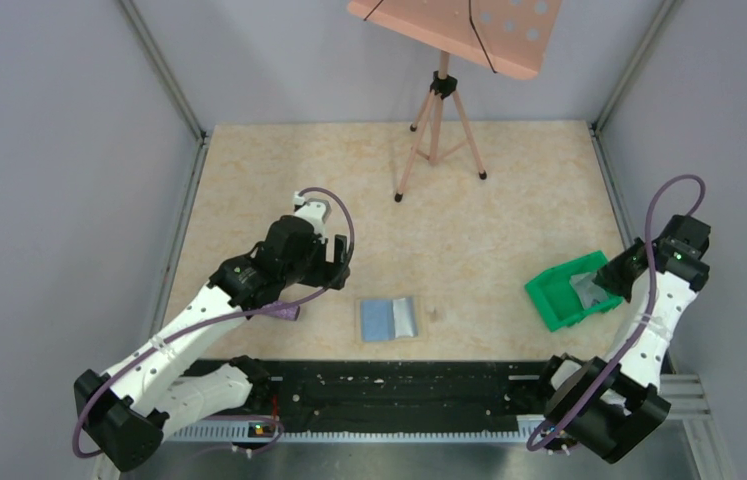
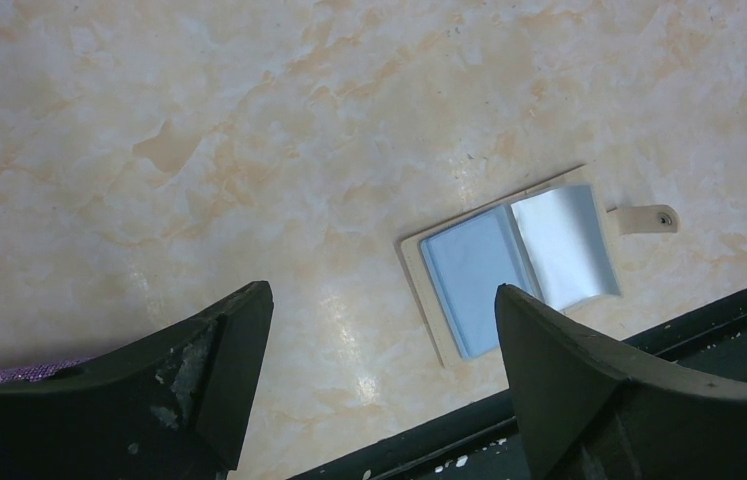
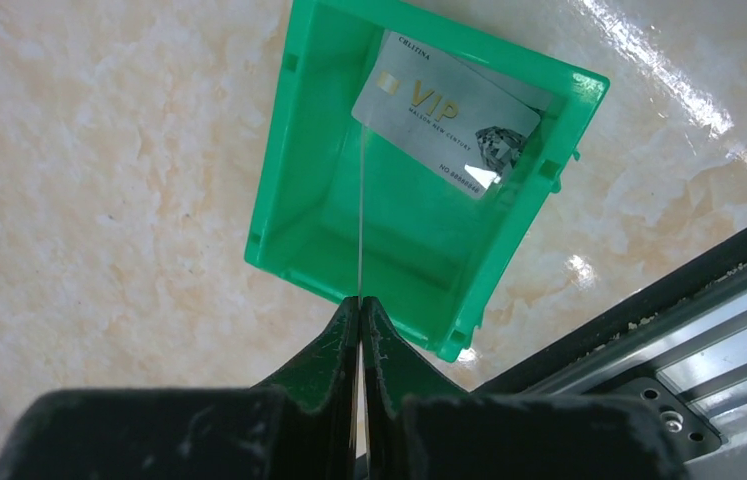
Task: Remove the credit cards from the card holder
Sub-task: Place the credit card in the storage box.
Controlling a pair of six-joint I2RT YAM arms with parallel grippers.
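Right wrist view: the right gripper [image 3: 360, 305] is clenched on a held card [image 3: 361, 200], seen edge-on as a thin upright line above the tray [image 3: 294, 170], where a VIP card [image 3: 446, 100] already lies tilted against the far wall. The likeliest slip is at the drop. The held card stands on edge near the tray's near wall, so on release it could catch that rim and tip out onto the table [image 3: 99, 150], or strike the VIP card and slide askew. The grip covers only a narrow strip of slick plastic, so a jolt might twist the card loose early. In the left wrist view the holder [image 2: 469, 280] lies open and flat on the table just beside the black rail [image 2: 729, 320], with a shiny silver surface on its right panel; I cannot tell whether that is just a plastic sleeve or whether a card sits in a pocket there. The left gripper [image 2: 381, 295] hangs released, jaws wide, empty and apart from the holder. If it is only a thin, loose sleeve, a pinch may lift the light holder with it, or shove it onto the rail. The purple mic [image 1: 284, 312] lies close under the left arm and could get knocked in a reach.
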